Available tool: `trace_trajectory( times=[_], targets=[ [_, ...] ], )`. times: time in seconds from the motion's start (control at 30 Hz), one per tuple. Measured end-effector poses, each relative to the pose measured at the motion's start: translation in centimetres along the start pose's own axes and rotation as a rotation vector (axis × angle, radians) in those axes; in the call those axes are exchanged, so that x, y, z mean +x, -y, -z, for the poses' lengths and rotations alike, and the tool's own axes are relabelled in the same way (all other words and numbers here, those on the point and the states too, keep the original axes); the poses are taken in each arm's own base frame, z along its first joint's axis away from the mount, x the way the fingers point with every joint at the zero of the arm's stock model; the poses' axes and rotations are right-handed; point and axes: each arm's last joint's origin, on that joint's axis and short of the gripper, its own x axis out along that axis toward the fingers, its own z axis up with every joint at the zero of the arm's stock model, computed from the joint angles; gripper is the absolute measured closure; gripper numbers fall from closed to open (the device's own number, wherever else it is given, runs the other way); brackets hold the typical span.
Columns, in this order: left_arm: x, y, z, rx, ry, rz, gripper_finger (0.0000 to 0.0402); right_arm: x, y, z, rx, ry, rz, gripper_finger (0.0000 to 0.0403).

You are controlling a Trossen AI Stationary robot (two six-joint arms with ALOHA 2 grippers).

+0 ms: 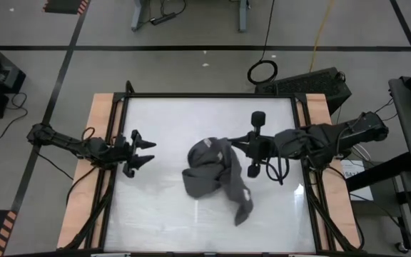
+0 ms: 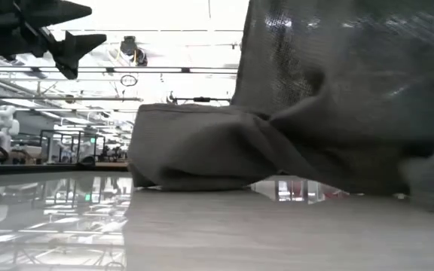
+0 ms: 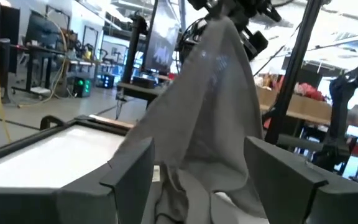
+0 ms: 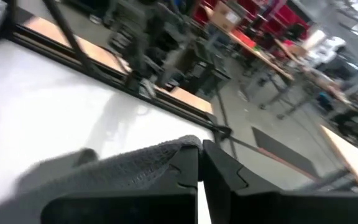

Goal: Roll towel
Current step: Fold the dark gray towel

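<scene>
High view gives us the clearest read: the towel (image 1: 216, 173) sits crumpled just right of the counter's (image 1: 163, 118) middle, its upper edge pinched in the clenched right hand (image 1: 242, 146) and lifted, as the left wrist view shows the cloth hanging from above. Our left hand (image 1: 143, 150) waits released at about nine o'clock, well apart from the cloth and facing it.

We judge the step is spreading the towel flat before any rolling. To do it well, we should have the left hand take a free corner, then draw both hands apart until the cloth lies taut and flat.

As it lies, the bunched towel has no clean long axis; its loose tail trails toward five o'clock.
</scene>
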Motion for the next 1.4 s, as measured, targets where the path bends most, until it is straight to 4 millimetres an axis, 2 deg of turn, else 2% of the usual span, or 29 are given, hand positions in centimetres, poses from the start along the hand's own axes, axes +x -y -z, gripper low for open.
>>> trace_trajectory(
  times=[0.27, 0.37, 0.53, 0.7, 0.83, 0.97, 1.2, 1.4],
  targets=[
    [0.2, 0.1, 0.1, 0.03, -0.013, 0.027, 0.0149, 0.1, -0.2, 0.2, 0.0, -0.013, -0.023, 0.0402],
    [0.3, -0.1, 0.3, 0.037, -0.017, -0.064, 0.0149, 0.0, -0.1, 0.2, -0.001, -0.009, -0.024, 0.0402],
    [0.9, -0.3, 1.2, 0.061, -0.077, -0.127, 0.0149, -0.1, 0.1, -0.1, -0.018, 0.017, -0.013, 0.0402],
    [1.6, -0.2, 2.8, 0.0, -0.185, -0.134, 0.0149, -0.2, 0.2, -0.3, -0.047, 0.034, -0.005, 0.0402],
    [2.6, 0.0, 3.2, -0.026, -0.167, -0.13, 0.0149, -0.2, 0.2, -0.4, -0.061, 0.044, 0.0, 0.0402],
    [4.9, 0.8, 2.7, 0.057, -0.19, -0.117, 0.0149, -0.2, 0.3, -0.5, -0.077, 0.053, 0.003, 0.0402],
    [11.9, 1.6, 2.9, 0.231, -0.329, -0.096, 0.0149, -0.2, 0.3, -0.6, -0.08, 0.068, 0.009, 0.0402],
    [17.5, 0.2, 4.7, 0.418, -0.479, -0.197, 0.0149, -0.3, 0.1, -0.5, -0.059, 0.057, -0.006, 0.0402]
  ],
)
